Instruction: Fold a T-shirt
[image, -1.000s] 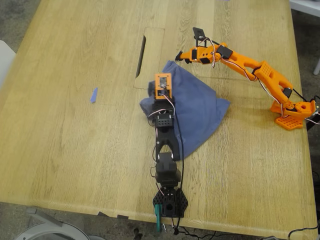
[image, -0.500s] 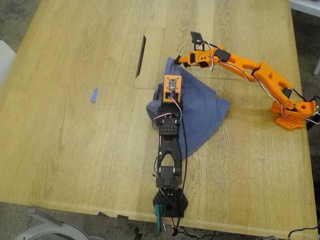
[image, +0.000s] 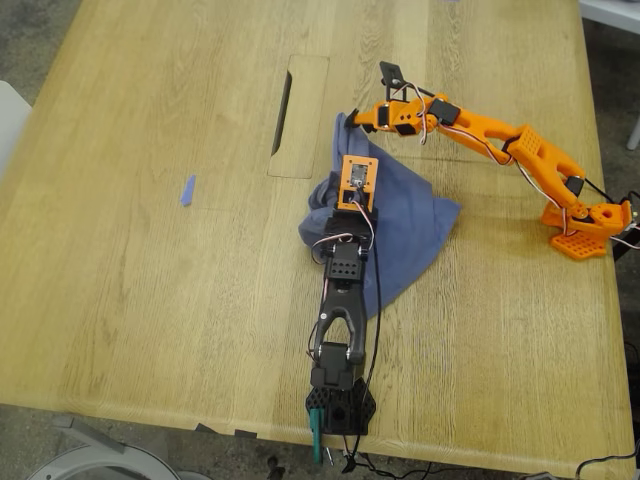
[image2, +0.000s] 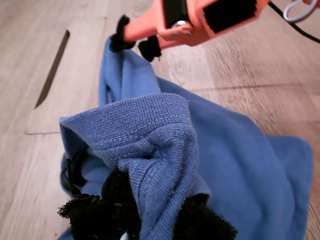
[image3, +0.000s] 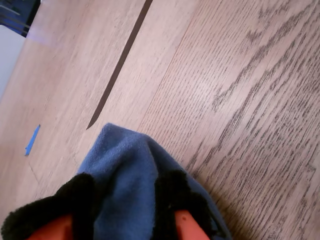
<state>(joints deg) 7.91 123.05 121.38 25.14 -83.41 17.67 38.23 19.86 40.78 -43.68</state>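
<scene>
— T-shirt (image: 400, 225), where?
— Bunched in a blue heap mid-table (image: 150, 300), between the two arms, just beside the long dark slot (image: 282, 100).
— My first gripper (image2: 147, 210)?
— On the black arm. Jaws clamped on a ribbed fold, cloth gathered between the black pads.
— My second gripper (image3: 125, 210)?
— On the orange arm. Pinched on the far peak of the cloth, lifting it off the wood.
— Else?
— Scrap of blue tape (image: 187, 190), well apart, toward the exterior view's left.

Slate-blue T-shirt (image: 400, 225), pale oak-grain table (image: 150, 300), small blue tape (image: 187, 190).
</scene>
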